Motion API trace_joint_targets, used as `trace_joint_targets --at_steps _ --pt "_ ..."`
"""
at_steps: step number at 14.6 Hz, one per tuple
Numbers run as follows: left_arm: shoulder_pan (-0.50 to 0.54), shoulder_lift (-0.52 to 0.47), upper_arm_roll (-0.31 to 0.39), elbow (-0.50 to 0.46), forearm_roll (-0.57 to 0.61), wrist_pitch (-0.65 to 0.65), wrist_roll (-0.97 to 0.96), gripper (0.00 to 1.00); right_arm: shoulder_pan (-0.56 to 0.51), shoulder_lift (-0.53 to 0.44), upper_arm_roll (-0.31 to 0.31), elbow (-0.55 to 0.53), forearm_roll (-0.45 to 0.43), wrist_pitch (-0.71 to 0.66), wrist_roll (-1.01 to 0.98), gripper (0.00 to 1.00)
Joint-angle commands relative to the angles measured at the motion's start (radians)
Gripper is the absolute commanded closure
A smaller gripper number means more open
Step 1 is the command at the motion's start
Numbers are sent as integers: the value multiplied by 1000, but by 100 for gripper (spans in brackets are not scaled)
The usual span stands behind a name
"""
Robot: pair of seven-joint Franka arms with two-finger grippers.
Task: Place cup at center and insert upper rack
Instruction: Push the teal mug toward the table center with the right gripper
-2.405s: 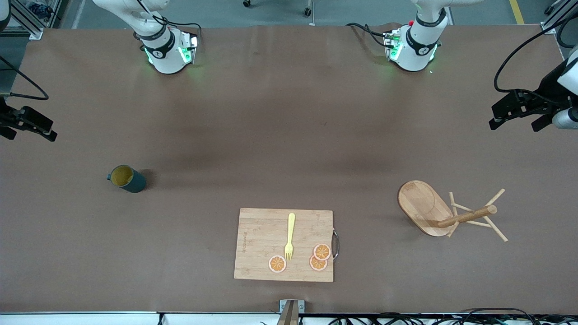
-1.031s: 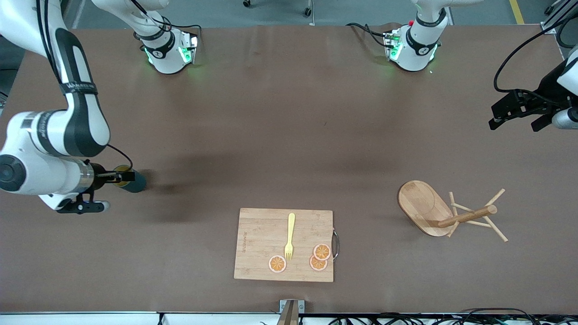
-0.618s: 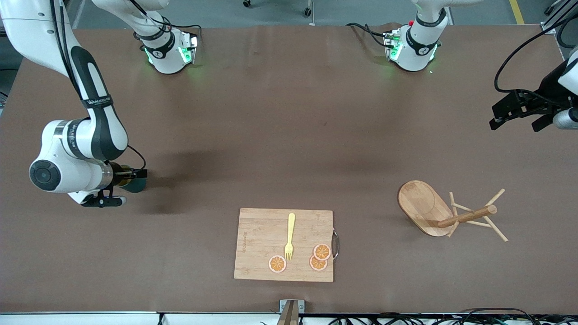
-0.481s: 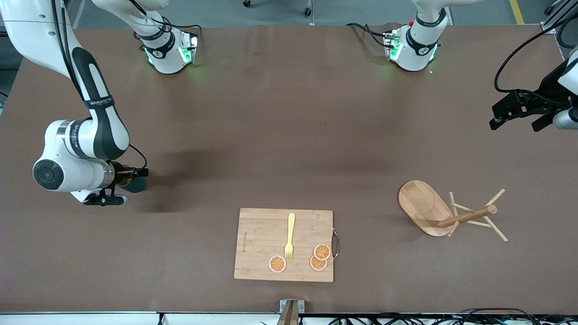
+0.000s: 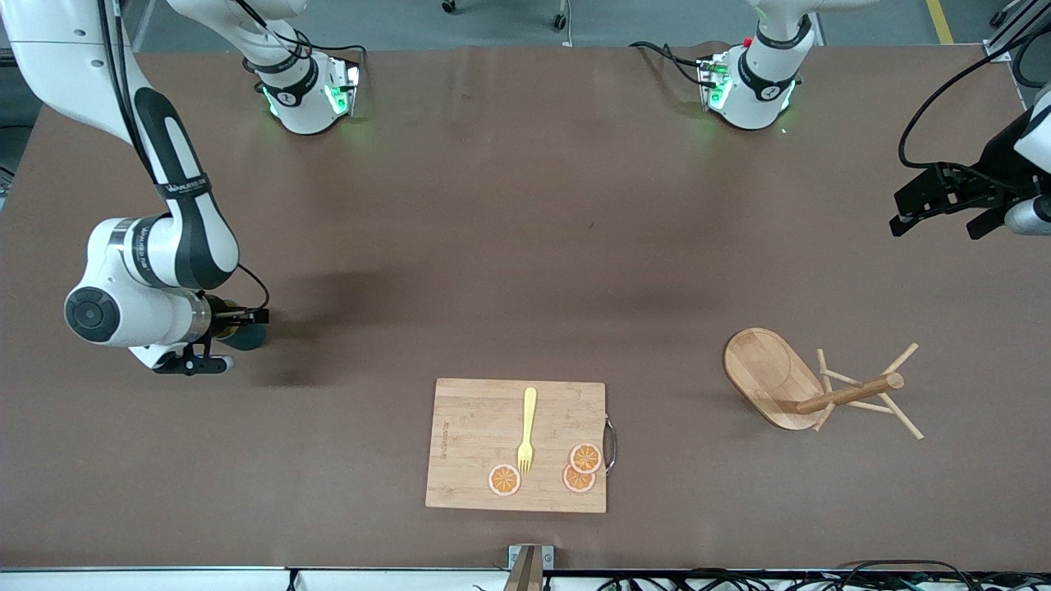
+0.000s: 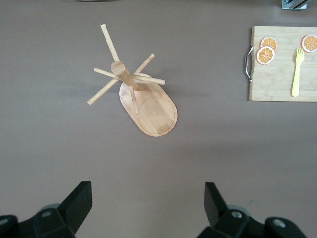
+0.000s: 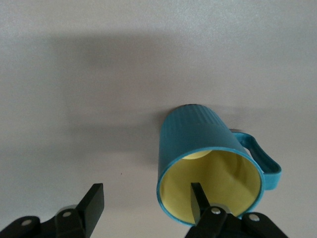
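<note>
A rectangular wooden cutting board [image 5: 516, 445] lies flat on the brown table [image 5: 525, 246], close to the table edge nearest the front camera. A metal handle [image 5: 610, 444] is fitted at the board's 3 o'clock edge. A yellow fork [image 5: 527, 430] rests on the board, tines toward 6 o'clock. Three orange slices [image 5: 578, 468] lie on the board: one at 7 o'clock of the fork tines, two overlapping at 4 o'clock.

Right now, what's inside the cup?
One finger of the right end effector dips inside the cup; otherwise only yellow interior shows. The finger hides part of it.
</note>
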Motion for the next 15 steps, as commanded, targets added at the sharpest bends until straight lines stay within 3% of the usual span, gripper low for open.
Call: trace_joint_targets --at_steps 1,4,7,8,15 --pt "-1 1 -3 5 9 5 11 0 -9 8 5 -15 8 26 7 29" --pt "-1 1 -3 5 9 5 11 0 -6 15 5 -14 6 31 6 49" --pt "-1 1 -3 5 9 5 11 0 -12 27 5 -4 2 31 3 89" --pt "-1 1 -3 5 9 5 11 0 -10 29 5 -1 -1 32 3 97" --pt "-1 1 -2 5 9 5 11 0 77 24 7 57 5 34 12 100"
